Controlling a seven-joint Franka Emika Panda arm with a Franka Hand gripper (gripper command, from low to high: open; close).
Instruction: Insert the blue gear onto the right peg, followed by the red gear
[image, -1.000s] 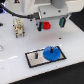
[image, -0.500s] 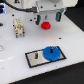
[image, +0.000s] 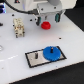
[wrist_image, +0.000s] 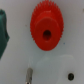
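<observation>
The blue gear (image: 51, 53) lies on the grey plate (image: 35, 59), with the right peg sticking up through it. The red gear (image: 46, 24) rests on the counter (image: 70, 35), beyond the plate, directly beneath the end effector (image: 46, 19), whose fingers stand spread.

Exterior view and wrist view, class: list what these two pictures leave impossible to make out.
- Right peg: exterior view, all but its top covered by the flat bright blue toothed gear.
- Dark green object: wrist view, cut by the edge.
</observation>
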